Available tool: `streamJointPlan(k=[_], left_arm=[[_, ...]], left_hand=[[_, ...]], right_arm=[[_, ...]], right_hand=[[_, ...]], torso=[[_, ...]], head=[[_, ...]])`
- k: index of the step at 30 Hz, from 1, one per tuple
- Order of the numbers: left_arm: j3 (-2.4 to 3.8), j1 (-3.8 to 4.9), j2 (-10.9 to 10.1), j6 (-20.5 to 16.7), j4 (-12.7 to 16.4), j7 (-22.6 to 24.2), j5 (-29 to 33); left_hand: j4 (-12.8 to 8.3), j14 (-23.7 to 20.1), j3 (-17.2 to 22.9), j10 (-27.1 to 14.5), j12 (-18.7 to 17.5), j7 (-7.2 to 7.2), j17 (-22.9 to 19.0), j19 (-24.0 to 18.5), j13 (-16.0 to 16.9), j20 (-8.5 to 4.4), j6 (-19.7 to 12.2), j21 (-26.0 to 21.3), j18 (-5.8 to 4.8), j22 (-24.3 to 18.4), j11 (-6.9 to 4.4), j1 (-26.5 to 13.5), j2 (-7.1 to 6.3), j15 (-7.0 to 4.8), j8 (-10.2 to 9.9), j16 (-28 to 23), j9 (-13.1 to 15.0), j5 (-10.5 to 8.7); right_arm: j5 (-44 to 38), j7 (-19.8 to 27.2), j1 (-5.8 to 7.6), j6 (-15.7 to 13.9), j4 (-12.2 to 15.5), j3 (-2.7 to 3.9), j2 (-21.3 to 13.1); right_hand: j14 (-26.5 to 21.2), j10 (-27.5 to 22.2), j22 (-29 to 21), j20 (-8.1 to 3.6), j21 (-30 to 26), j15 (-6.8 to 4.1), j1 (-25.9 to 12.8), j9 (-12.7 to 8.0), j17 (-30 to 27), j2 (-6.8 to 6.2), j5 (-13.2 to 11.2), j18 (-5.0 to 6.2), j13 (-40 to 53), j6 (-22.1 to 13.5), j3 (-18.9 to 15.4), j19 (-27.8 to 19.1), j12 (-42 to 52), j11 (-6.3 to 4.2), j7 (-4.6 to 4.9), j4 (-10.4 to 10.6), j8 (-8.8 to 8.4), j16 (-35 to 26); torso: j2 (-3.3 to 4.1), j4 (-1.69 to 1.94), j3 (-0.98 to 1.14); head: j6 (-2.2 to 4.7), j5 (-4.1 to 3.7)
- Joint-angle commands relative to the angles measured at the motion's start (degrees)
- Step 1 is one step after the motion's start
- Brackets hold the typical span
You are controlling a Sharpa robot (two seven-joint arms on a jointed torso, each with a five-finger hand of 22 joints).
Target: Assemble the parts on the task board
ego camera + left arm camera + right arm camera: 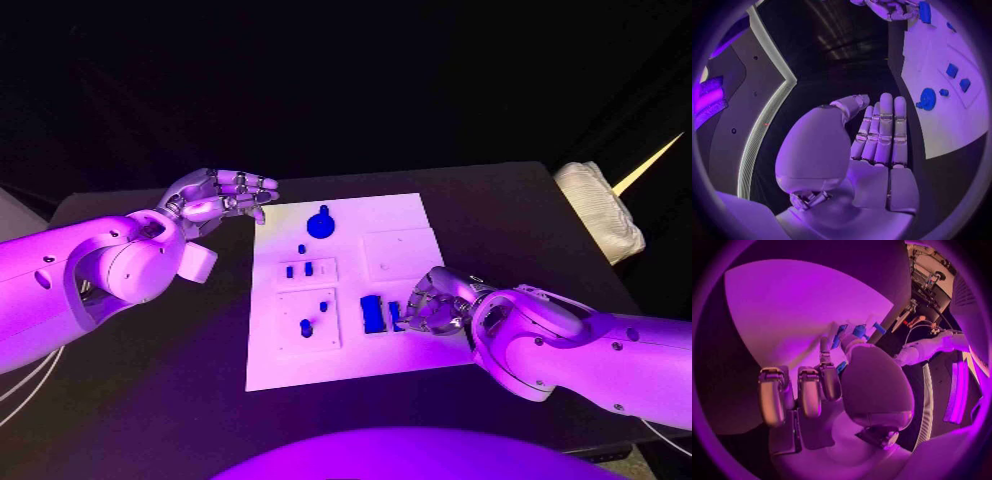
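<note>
The white task board [346, 350] lies in the middle of the black table. On it I see a round blue part [320, 222] near the far edge, small blue parts [299, 270] in a raised square, a blue peg [306, 326] in another square, and a blue block [372, 313]. My right hand [433, 305] bends down over the board's near right area. Its thumb and a finger pinch a narrow blue part [394, 316] [841, 336] beside the block. My left hand [224, 195] hovers off the board's far left corner, holding nothing, fingers [882, 130] stretched out side by side.
A pale padded bundle [599, 210] lies at the table's far right edge. A plain raised square [401, 252] occupies the board's right half. Bare black table [173, 370] stretches to the left of the board. The round blue part [927, 98] also appears in the left wrist view.
</note>
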Motion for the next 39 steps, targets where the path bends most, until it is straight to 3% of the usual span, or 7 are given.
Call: streamJointPlan(k=[1,17,26,28,34,38,39], left_arm=[[0.04,0.03,0.04,0.91,0.09,0.26,0.25],[0.03,0.03,0.09,0.88,-0.01,0.37,0.25],[0.0,0.0,0.47,0.32,-0.77,1.2,0.77],[-0.03,-0.11,0.69,0.39,-1.03,1.82,1.02],[-0.06,-0.84,2.24,0.08,-2.8,5.37,2.8],[-0.06,-1.41,4.07,-1.33,-5.17,7.78,5.14],[-0.06,-1.53,4.74,-1.85,-6.1,8.4,5.93]], left_hand=[[0.05,0.08,0.18,-0.36,0.28,0.21,-0.08,-0.03,-0.09,0.01,0.12,0.35,0.74,0.05,-0.04,-0.19,0.36,0.28,-0.02,-0.2,-0.05,0.32],[-0.01,0.07,0.27,-0.37,0.3,0.2,-0.08,-0.07,-0.09,0.01,0.13,0.38,0.76,0.08,-0.06,-0.17,0.4,0.26,-0.02,-0.21,-0.07,0.33],[0.02,0.08,0.25,-0.36,0.32,0.2,-0.07,-0.1,-0.09,0.02,0.14,0.39,0.75,0.1,-0.05,-0.27,0.36,0.27,-0.01,-0.21,-0.08,0.3],[0.11,0.12,0.12,-0.33,0.37,0.19,-0.05,-0.14,-0.08,0.06,0.14,0.37,0.74,0.1,-0.05,-0.52,0.24,0.3,-0.01,-0.17,-0.09,0.19],[2.93,0.23,-3.2,-0.53,0.93,-0.15,0.37,-0.02,0.1,0.75,-0.4,-2.66,0.8,-2.0,-0.19,-4.53,-1.7,0.53,-0.05,0.47,-0.18,0.0],[4.5,-0.76,-5.25,-0.17,1.73,-0.38,0.6,0.9,0.33,0.93,-0.49,-5.61,0.78,-4.19,-0.41,-4.96,-2.19,0.59,0.21,0.48,-0.09,-0.28],[4.77,-1.24,-5.49,0.02,1.87,-0.49,0.6,0.95,0.34,0.97,-0.48,-6.26,0.76,-4.62,-0.47,-4.8,-2.12,0.6,0.28,0.37,-0.07,-0.31]], right_arm=[[-2.16,0.62,-0.06,1.95,-0.28,-0.02,-0.07],[-3.17,1.5,-0.05,-1.23,-0.54,-0.01,-0.26],[15.85,21.32,2.69,-5.22,-2.03,0.0,-2.61],[22.17,26.31,3.86,-5.61,-3.38,0.01,-2.75],[40.5,39.07,7.19,-5.82,-10.88,0.1,-0.91],[50.93,45.11,8.56,-4.99,-17.24,0.4,2.18],[53.35,46.5,8.77,-4.57,-19.19,0.55,3.27]], right_hand=[[5.87,2.69,14.51,-0.4,0.11,-0.32,0.71,-0.06,14.21,-0.1,-0.22,0.03,9.68,-0.1,0.0,5.69,-0.33,-0.38,-0.28,-0.26,0.2,-0.09],[5.85,2.66,14.47,-0.36,-0.04,-0.24,0.16,-0.36,14.13,0.07,0.1,0.06,9.63,0.02,-1.29,5.65,-0.52,-0.27,-0.13,1.05,0.09,-0.14],[5.24,0.48,12.84,0.78,-6.36,1.24,1.71,-1.78,11.71,0.68,0.6,1.23,7.28,-4.97,-6.96,4.07,-5.89,1.58,2.05,3.54,-2.73,-1.73],[4.98,-0.51,12.06,1.13,-9.31,1.55,2.84,-1.93,10.78,0.92,3.45,1.77,6.3,-5.72,-7.84,3.29,-7.98,1.94,2.43,3.37,-3.12,-2.39],[2.96,-5.63,8.49,1.91,-21.99,2.35,5.85,-2.11,5.13,1.69,4.91,3.91,1.1,-7.49,-8.41,-0.29,-18.31,2.76,3.32,2.87,-3.77,-6.67],[-4.62,-19.53,-1.25,3.07,-50.65,3.41,9.17,-2.04,-8.87,2.42,4.58,8.09,-13.6,-9.26,-6.95,-9.66,-43.54,3.85,4.43,2.71,-3.7,-19.39],[-9.47,-21.18,-6.88,3.66,-64.55,3.99,10.14,-2.27,-16.14,2.58,4.24,9.79,-17.17,-10.45,-5.76,-14.66,-46.73,4.45,5.06,2.97,-3.92,-26.98]], torso=[[0.02,-0.02,0.0],[-0.03,-0.03,-0.04],[-0.61,-0.31,-0.22],[-1.0,-0.39,-0.32],[-2.49,-0.4,-0.97],[-3.39,-0.4,-1.25],[-3.54,-0.39,-1.29]], head=[[-0.05,0.01],[-0.07,-0.02],[0.85,0.17],[0.9,0.19],[2.32,0.59],[3.92,1.06],[4.79,1.22]])
